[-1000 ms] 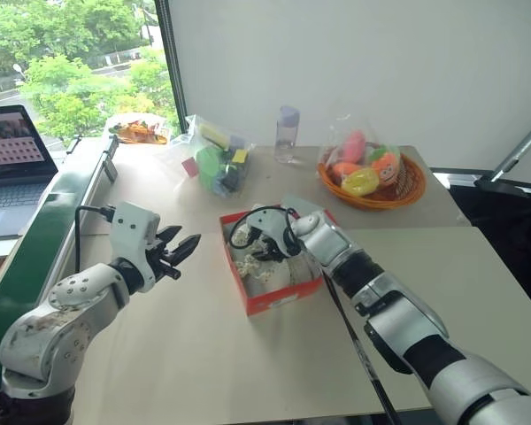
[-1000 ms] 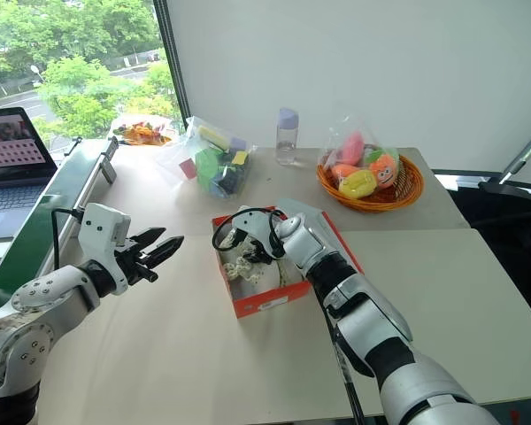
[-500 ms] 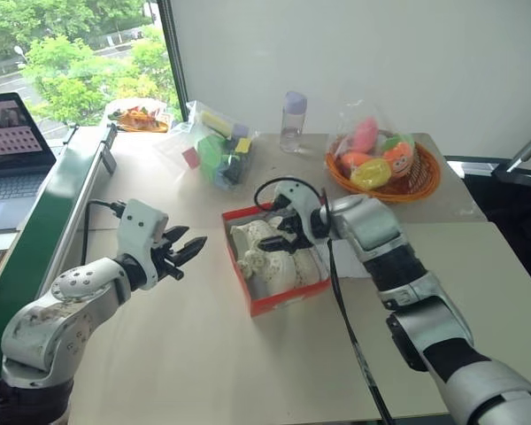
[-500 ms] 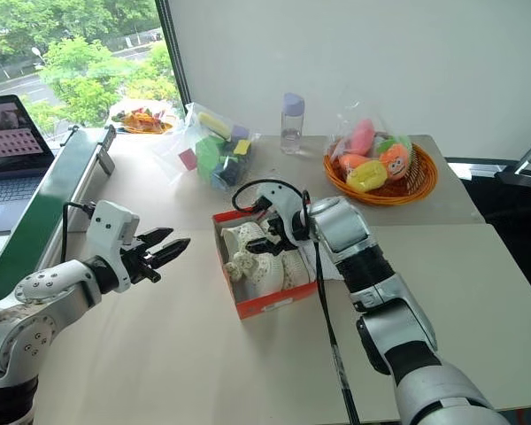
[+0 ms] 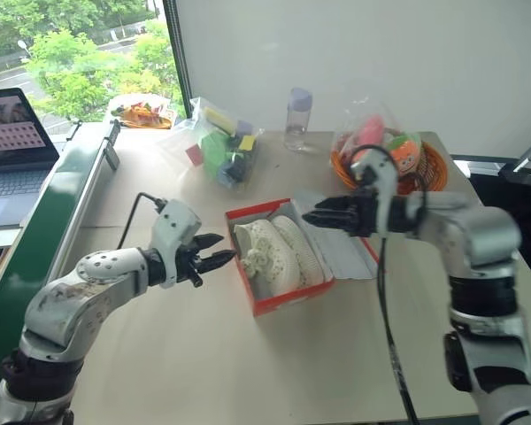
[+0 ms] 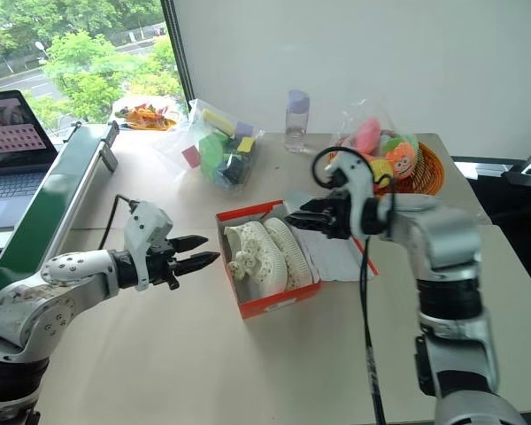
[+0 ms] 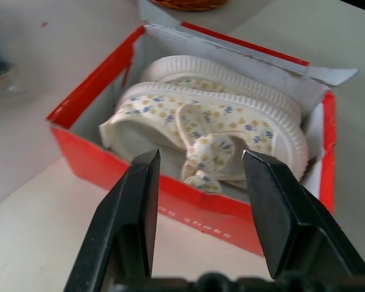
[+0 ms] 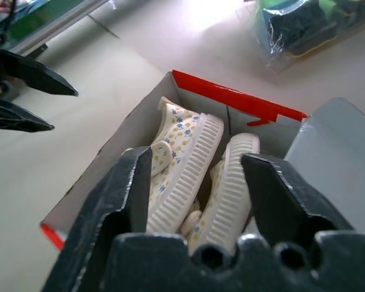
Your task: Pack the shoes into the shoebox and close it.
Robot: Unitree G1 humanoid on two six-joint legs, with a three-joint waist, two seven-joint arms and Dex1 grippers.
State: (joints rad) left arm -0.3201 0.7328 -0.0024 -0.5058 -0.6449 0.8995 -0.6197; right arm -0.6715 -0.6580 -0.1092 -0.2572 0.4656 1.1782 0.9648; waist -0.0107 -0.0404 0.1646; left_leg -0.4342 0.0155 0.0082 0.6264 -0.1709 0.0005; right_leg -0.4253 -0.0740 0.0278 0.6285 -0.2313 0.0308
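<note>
On a pale beige table [image 5: 203, 372] beside a window with green trees outside, a red shoebox [image 5: 279, 299] sits near the middle, its long axis running away from the robot and angled slightly left. Both cream shoes [image 5: 279, 252], printed with small flowers, lie side by side inside along that axis. The lid [image 5: 347, 252] lies folded open on the box's right. The left gripper [image 5: 214, 259] hovers just left of the box, fingers parted and empty. The right gripper [image 5: 317, 215] hangs above the box's far right corner, fingers apart, holding nothing. An orange basket [image 6: 425, 173], a clear bottle [image 5: 297, 118], bagged toys [image 5: 219, 150] and a laptop [image 5: 13, 150] stand farther back.
</note>
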